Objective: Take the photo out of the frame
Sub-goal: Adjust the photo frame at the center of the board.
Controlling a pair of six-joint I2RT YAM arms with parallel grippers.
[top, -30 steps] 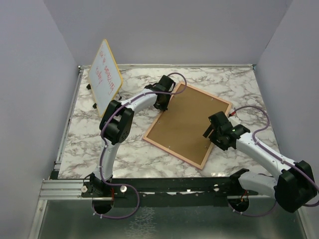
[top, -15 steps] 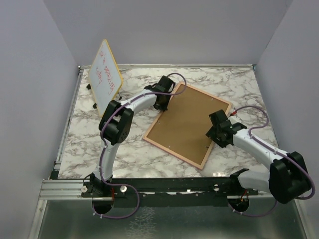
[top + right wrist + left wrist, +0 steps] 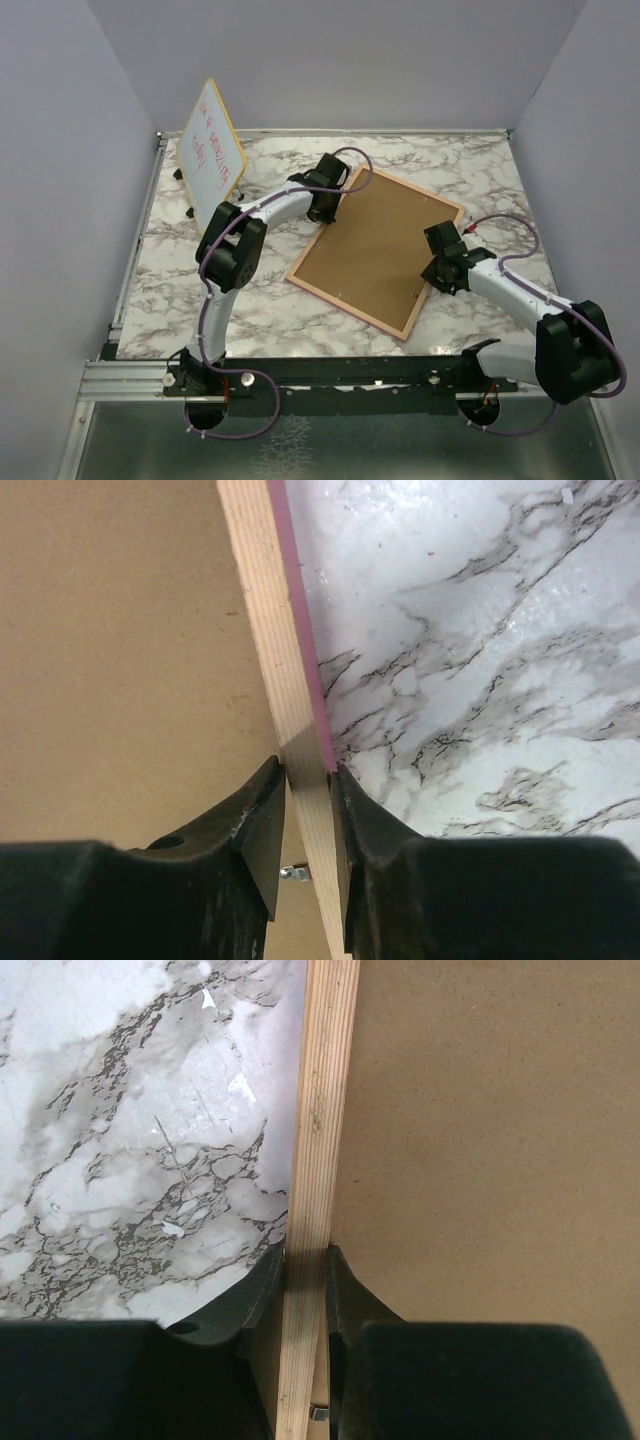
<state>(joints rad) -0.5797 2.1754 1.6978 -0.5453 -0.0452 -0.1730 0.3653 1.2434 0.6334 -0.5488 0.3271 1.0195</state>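
**Operator:** Where is the frame?

**Spotter:** Your frame [image 3: 375, 250] lies flat on the marble table [image 3: 250, 300], about mid-table and turned at an angle to the table's edges. Its brown fibreboard back faces up. The photo is hidden beneath it, so you cannot see it.

**Operator:** And the claws?

**Spotter:** Your left gripper [image 3: 305, 1260] pinches the frame's rail on the side toward the table's left edge. One finger is on the marble side and the other is over the fibreboard. Your right gripper [image 3: 308, 772] pinches the opposite rail, toward the table's right edge. One finger presses the pink outer face and the other is on the fibreboard side. A small metal clip [image 3: 292, 873] shows between those fingers.

**Operator:** Anything else?

**Spotter:** A yellow-edged whiteboard [image 3: 212, 150] with red writing stands tilted near the table's far left corner, apart from the frame.
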